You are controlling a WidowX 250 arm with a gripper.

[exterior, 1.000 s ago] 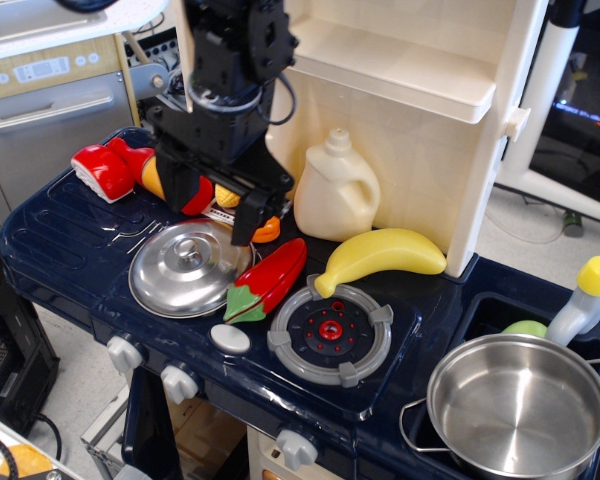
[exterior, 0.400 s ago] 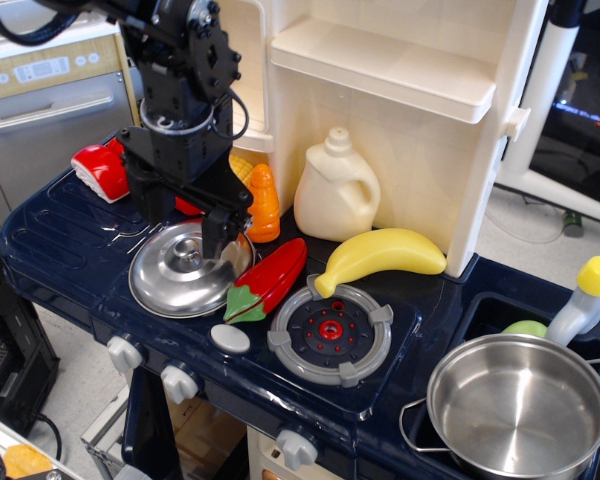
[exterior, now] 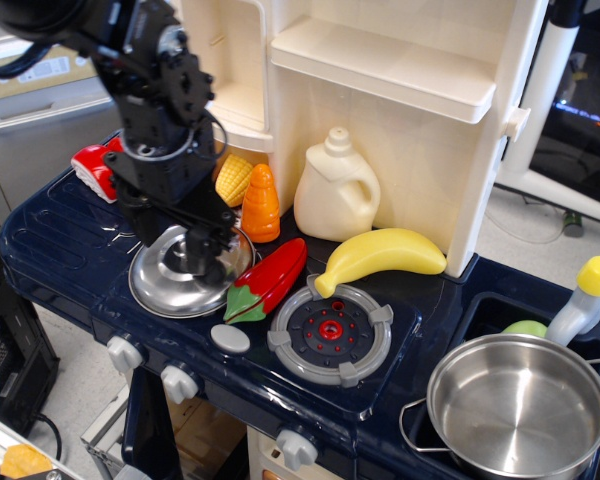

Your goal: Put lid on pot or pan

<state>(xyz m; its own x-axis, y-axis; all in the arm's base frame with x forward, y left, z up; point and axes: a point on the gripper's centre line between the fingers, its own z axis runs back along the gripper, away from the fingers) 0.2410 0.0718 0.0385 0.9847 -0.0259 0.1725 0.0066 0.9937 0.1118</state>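
Note:
The shiny domed lid (exterior: 163,287) lies on the left of the dark blue toy stove top (exterior: 50,250). My black gripper (exterior: 188,255) is down on the middle of the lid, its fingers spread to either side of where the knob sits. The knob itself is hidden behind the fingers. The jaws look open and hold nothing. The steel pot (exterior: 520,405) stands empty at the front right, in the sink area, far from the gripper.
A red pepper (exterior: 270,278) lies right beside the lid. A banana (exterior: 380,255), grey burner ring (exterior: 330,332) and cream jug (exterior: 335,190) lie between lid and pot; an orange carrot and corn stand behind the lid. A yellow-capped bottle (exterior: 585,300) stands behind the pot.
The gripper has moved left and down, from above the carrot and corn to onto the lid's middle. The lid, pot and other objects have not moved.

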